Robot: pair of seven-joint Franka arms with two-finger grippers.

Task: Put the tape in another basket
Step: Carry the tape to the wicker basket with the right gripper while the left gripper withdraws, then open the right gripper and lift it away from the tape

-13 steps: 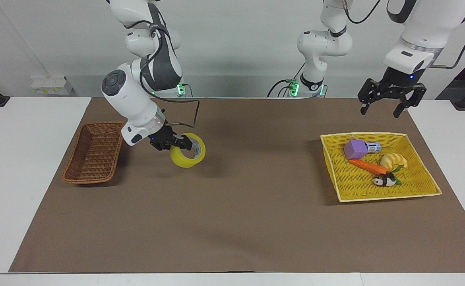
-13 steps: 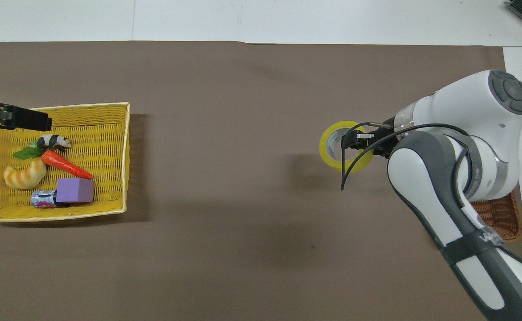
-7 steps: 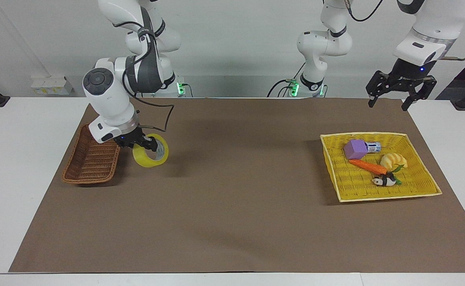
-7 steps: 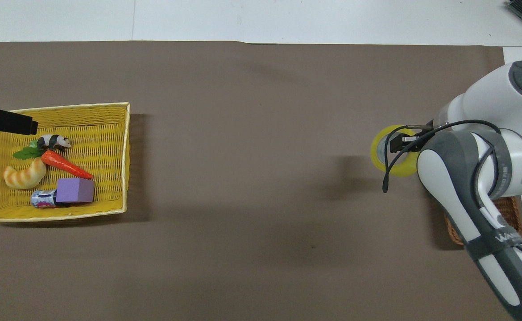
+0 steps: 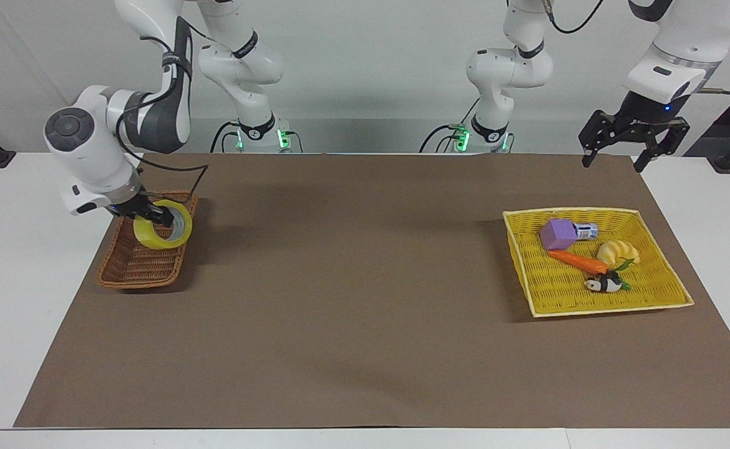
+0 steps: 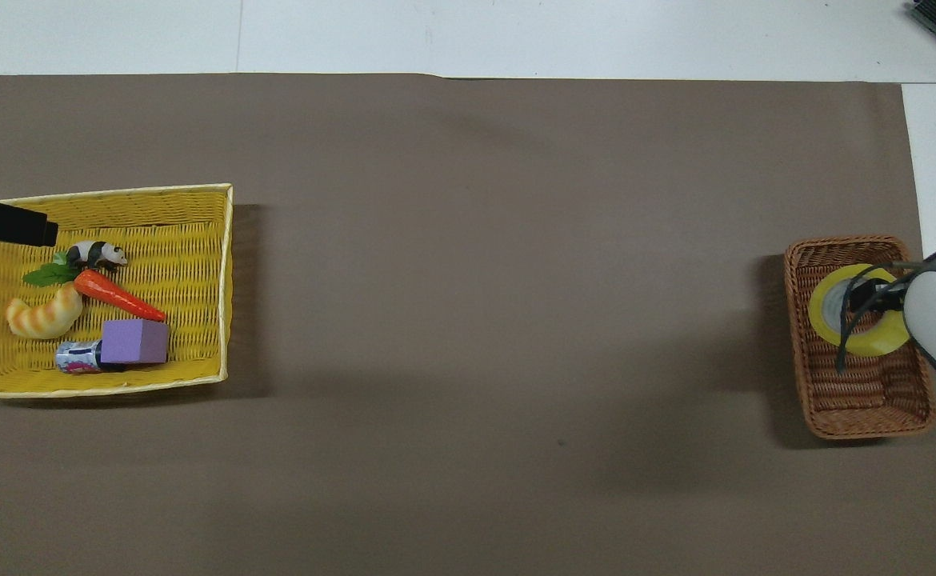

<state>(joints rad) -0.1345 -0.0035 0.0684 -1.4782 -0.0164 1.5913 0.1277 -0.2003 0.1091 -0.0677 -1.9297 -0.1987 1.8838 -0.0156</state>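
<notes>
The yellow tape (image 5: 150,241) is a roll with a whitish core, gripped by my right gripper (image 5: 153,216), which is shut on its rim. The roll hangs tilted, low over the narrow brown wicker basket (image 5: 133,269) at the right arm's end of the table. I cannot tell whether it touches the basket. In the overhead view the tape (image 6: 822,310) and right gripper (image 6: 864,301) sit over the brown basket (image 6: 852,394). My left gripper (image 5: 613,163) waits open and empty, raised by the yellow basket's edge, and its tip shows in the overhead view (image 6: 4,225).
A wide yellow woven basket (image 5: 608,307) at the left arm's end holds a purple block (image 5: 557,234), a small can, a carrot (image 5: 577,260), a croissant toy (image 5: 618,252) and a panda toy. A brown mat (image 5: 365,280) covers the table.
My right gripper has carried the tape from over the mat toward the right arm's end, to over the brown basket. My left gripper has risen and drawn back slightly.
</notes>
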